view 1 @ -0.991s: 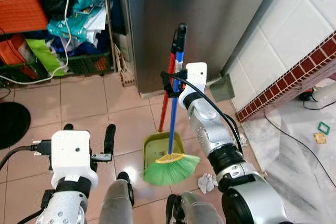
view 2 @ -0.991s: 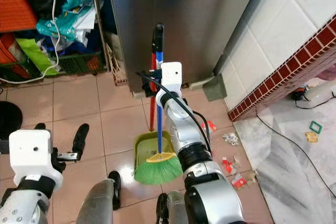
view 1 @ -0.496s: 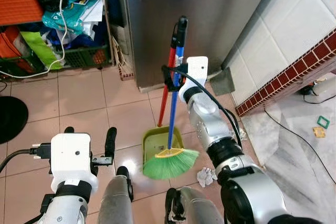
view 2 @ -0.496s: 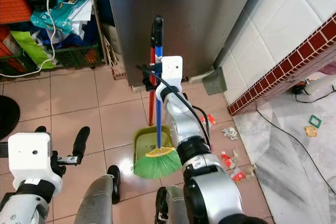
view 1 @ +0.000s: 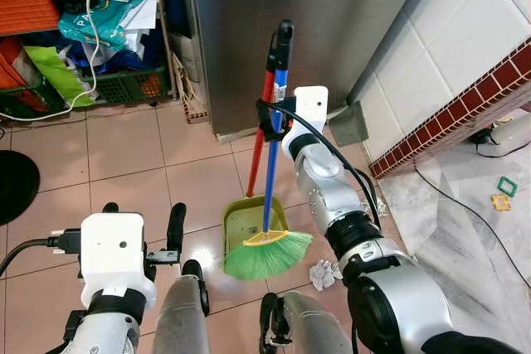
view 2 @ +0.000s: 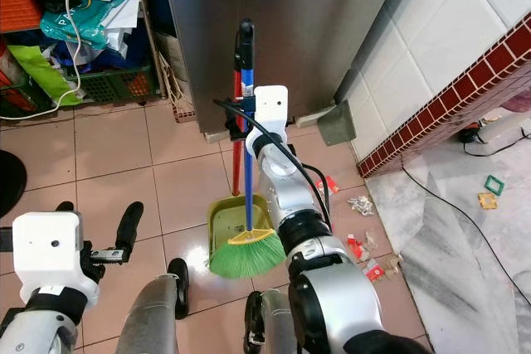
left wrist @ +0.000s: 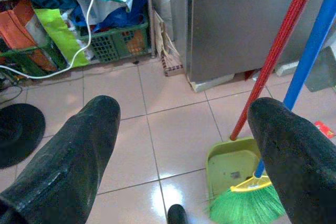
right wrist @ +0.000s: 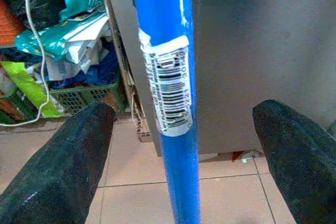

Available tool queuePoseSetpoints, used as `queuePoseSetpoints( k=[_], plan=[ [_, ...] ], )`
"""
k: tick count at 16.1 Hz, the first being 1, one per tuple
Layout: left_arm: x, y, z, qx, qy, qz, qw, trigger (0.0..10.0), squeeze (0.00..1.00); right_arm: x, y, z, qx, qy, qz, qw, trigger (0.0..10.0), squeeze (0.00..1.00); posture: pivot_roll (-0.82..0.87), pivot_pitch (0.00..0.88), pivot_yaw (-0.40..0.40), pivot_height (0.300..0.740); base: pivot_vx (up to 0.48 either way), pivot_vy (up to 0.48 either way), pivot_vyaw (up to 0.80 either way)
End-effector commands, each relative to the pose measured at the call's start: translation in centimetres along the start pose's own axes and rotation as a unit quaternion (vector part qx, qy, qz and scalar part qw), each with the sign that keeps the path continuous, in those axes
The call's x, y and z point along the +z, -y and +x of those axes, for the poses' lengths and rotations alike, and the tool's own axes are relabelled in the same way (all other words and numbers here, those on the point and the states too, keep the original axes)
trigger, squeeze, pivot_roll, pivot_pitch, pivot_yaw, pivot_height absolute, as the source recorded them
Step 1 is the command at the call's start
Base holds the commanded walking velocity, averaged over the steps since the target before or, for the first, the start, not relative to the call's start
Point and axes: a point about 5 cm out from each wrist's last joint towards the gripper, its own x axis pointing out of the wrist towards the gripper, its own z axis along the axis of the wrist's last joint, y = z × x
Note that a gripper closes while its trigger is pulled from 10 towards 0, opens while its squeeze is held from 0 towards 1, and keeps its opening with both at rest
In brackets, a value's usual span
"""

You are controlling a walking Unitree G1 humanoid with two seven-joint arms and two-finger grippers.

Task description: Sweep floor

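Note:
A broom with a blue handle (view 1: 274, 155) and green bristles (view 1: 267, 254) leans upright against a steel fridge (view 1: 332, 22). Beside it stands a yellow-green dustpan (view 1: 246, 221) on a red handle (view 1: 260, 143). My right gripper (view 1: 270, 118) is at the handles' upper part; in the right wrist view its open fingers (right wrist: 58, 166) flank the blue handle (right wrist: 168, 103) without closing on it. My left gripper (view 1: 141, 211) hovers low at the left, open and holding nothing. Crumpled white paper (view 1: 322, 270) and small red scraps (view 2: 358, 248) lie on the tiles near my right side.
Cluttered shelves with crates and bags (view 1: 83, 31) stand at the back left. A black round base (view 1: 12, 184) sits at the far left. A tiled wall with a red brick strip (view 1: 465, 113) bounds the right, with a cable (view 1: 465, 205) on the marble floor.
The camera has shifted slightly, so the scene sits a little higher in the picture. My right gripper stays around the broom handle and my left gripper keeps its pose.

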Motion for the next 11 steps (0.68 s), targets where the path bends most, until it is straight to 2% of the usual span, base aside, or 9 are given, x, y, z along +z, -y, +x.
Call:
queuePoseSetpoints(
  k=[1, 7, 8, 9, 11],
  plan=[
    [0.2, 0.0, -0.5, 0.005, 0.001, -0.002, 1.0, 10.0, 0.0, 0.1, 0.2, 0.1, -0.007, 0.001, 0.004, 1.0, 10.0, 0.0, 0.18, 0.322, -0.121, 0.74, 0.0, 0.0, 0.0],
    [0.1, 0.2, -0.6, 0.004, -0.001, -0.007, 1.0, 10.0, 0.0, 1.0, -0.6, 1.0, -0.002, 0.012, 0.014, 1.0, 10.0, 0.0, 0.18, 0.334, -0.127, 0.74, 0.0, 0.0, 0.0],
    [0.0, 0.2, -0.7, 0.004, -0.001, -0.008, 1.0, 10.0, 0.0, 1.1, -0.7, 1.0, 0.0, 0.013, 0.017, 1.0, 2.3, 0.0, 0.18, 0.334, -0.128, 0.74, 0.0, 0.0, 0.0],
    [0.0, 0.3, -0.7, 0.004, -0.001, -0.008, 1.0, 10.0, 0.0, 1.1, -0.8, 1.1, 0.001, 0.014, 0.02, 1.0, 0.0, 0.0, 0.19, 0.333, -0.131, 0.74, 0.0, 0.0, 0.0],
    [0.0, 0.3, -0.7, 0.005, -0.002, -0.008, 1.0, 10.0, 0.0, 1.1, -0.8, 1.1, 0.003, 0.014, 0.021, 1.0, 0.0, 0.0, 0.19, 0.33, -0.135, 0.74, 0.0, 0.0, 0.0]
  ],
)
